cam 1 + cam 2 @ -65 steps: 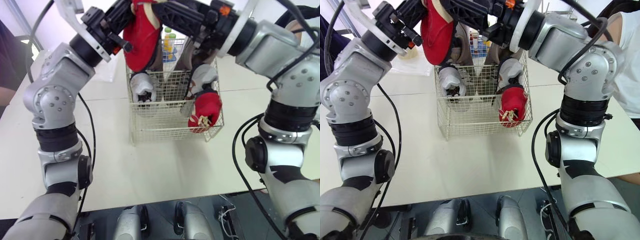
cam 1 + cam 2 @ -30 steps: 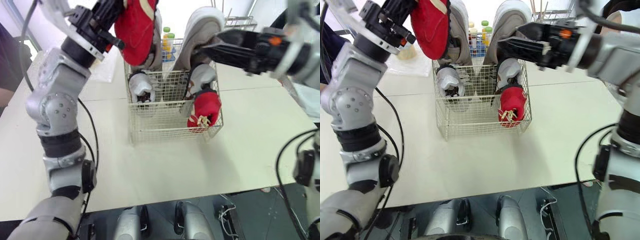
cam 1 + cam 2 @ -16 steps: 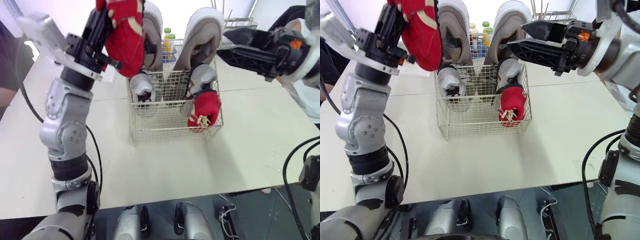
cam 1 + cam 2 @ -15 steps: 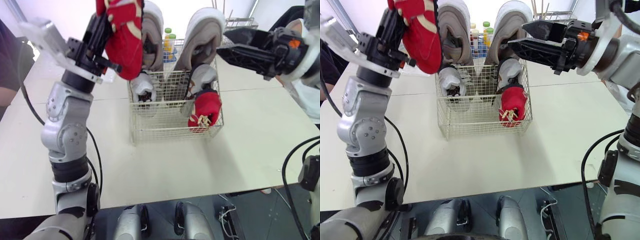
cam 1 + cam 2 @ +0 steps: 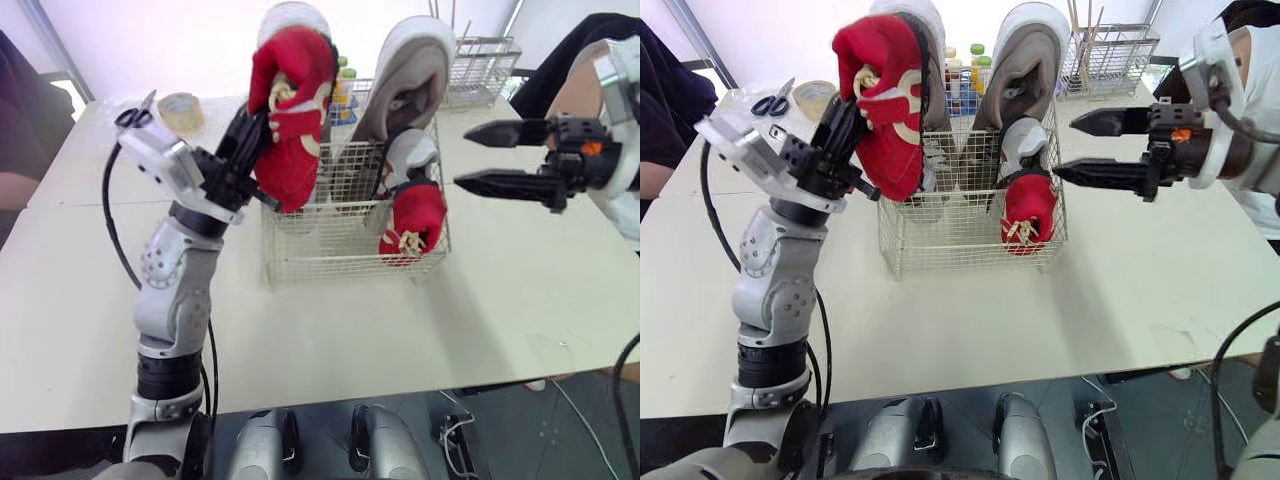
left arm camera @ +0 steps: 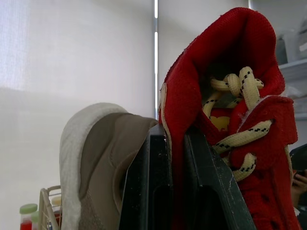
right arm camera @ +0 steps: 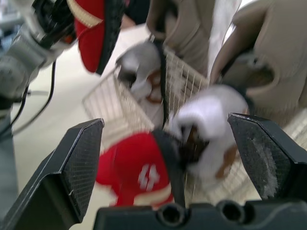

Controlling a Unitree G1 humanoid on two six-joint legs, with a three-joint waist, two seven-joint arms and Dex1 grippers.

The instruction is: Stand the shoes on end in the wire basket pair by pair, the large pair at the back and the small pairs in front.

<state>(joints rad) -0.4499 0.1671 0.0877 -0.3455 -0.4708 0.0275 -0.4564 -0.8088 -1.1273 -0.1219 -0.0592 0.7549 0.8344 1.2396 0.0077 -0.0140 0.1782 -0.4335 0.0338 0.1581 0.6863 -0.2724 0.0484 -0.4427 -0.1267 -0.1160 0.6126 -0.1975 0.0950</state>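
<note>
My left gripper (image 5: 260, 158) is shut on a red shoe (image 5: 292, 115) and holds it heel up over the front left corner of the wire basket (image 5: 330, 258). In the left wrist view its fingers (image 6: 156, 191) pinch the red shoe's (image 6: 240, 120) collar. Two large beige shoes (image 5: 412, 88) stand on end at the back of the basket. Two small grey shoes (image 5: 412, 152) stand before them. A second red shoe (image 5: 412, 218) is at the front right. My right gripper (image 5: 462, 156) hangs open to the right of the basket, touching nothing.
A tape roll (image 5: 180, 108) and scissors (image 5: 130, 115) lie at the table's back left. Bottles (image 5: 958, 65) stand behind the basket, and a second wire rack (image 5: 485, 65) is at the back right. A person (image 5: 590, 45) is at the right edge, another (image 5: 25, 110) at the left.
My left arm has brought the red shoe down and forward to the basket's front left. My right gripper has drawn back to the right, away from the large shoe.
</note>
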